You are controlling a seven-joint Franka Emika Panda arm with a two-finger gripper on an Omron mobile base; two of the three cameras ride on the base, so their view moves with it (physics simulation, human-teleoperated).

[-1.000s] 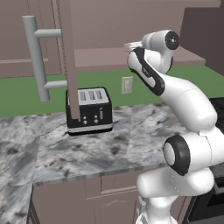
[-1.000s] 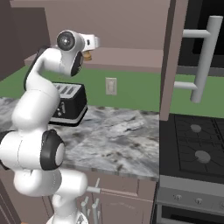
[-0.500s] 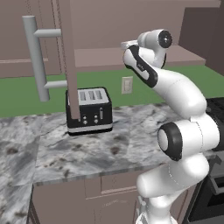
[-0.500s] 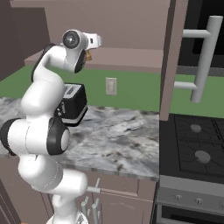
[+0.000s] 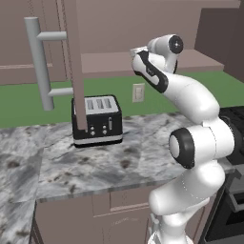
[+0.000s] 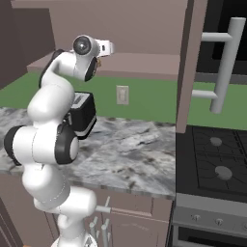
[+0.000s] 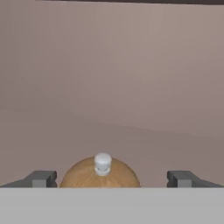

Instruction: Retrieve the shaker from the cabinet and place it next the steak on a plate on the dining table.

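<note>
Shaker [image 7: 99, 174]: small tan-brown wooden mill with a rounded top and a pale knob. Location: inside the mauve-brown wall cabinet [image 7: 113, 87], on its shelf floor, seen in the hand view low between the two dark finger tips, a little nearer the left one, touching neither.

Gripper [image 7: 112, 178]: two-finger, jaws spread wide, holding nothing. It appears lined up to straddle the shaker, likely ready for a grasp.

Cabinet door [image 5: 74, 62]: flat panel swung outward edge-on, long grey cylindrical bar handle [image 5: 39, 62] facing left; it stands open to give the white arm [image 5: 176, 90] access to the shelf.

Black slotted toaster [image 5: 97, 120]: on the grey-white marbled counter [image 5: 119, 162] below the cabinet, clear of the reach.

Not legible: the shaker's waist and base, cut off at the bottom of the hand view; the depth remaining between finger tips and shaker.
</note>
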